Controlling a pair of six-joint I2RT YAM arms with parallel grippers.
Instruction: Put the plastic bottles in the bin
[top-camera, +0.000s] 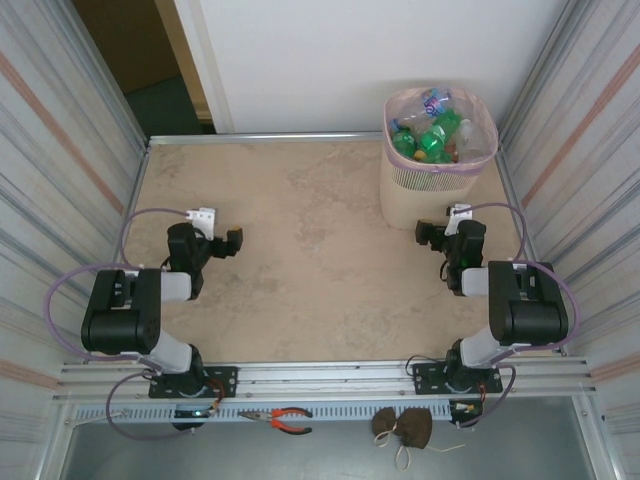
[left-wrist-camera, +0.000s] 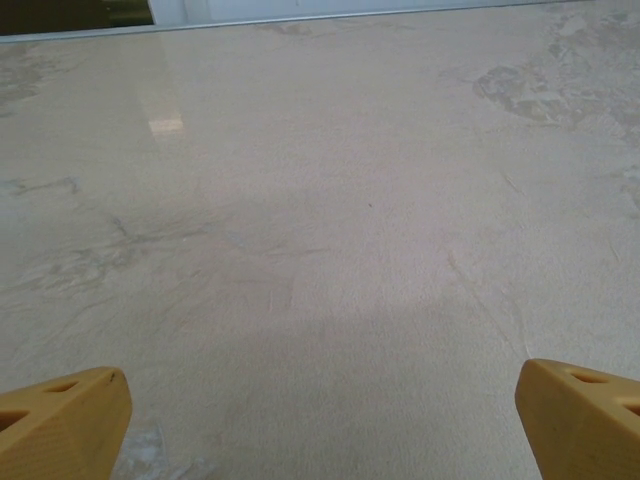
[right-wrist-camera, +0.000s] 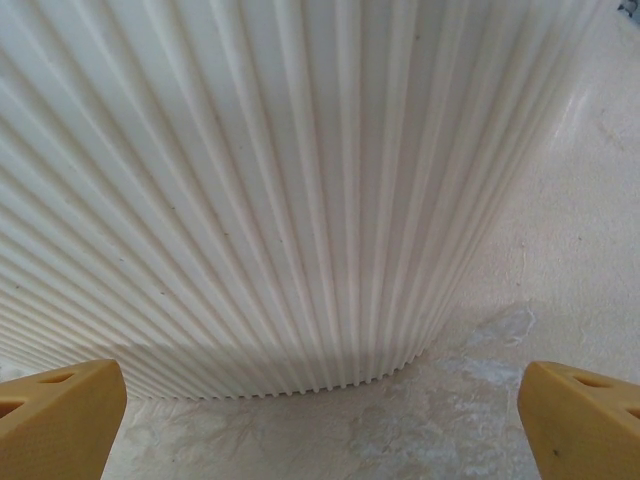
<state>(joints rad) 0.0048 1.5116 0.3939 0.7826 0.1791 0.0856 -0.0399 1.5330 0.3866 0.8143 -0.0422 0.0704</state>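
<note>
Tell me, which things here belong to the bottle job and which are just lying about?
Belongs to the job: plastic bottles, piled inside the bin at the far right corner; left gripper and right gripper, both open, holding nothing.
Just lying about: red-handled pliers and brown pouch, on the front rail near the arm bases.

Bright, even light; soft glare on tabletop (left-wrist-camera: 166, 112).

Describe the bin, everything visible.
The bin is a tall beige plastic wastebasket with fine vertical ribs, a slotted upper band and a translucent pink liner folded over its rim. It stands upright on the table at the far right corner, holding plastic bottles, green and clear.
</note>
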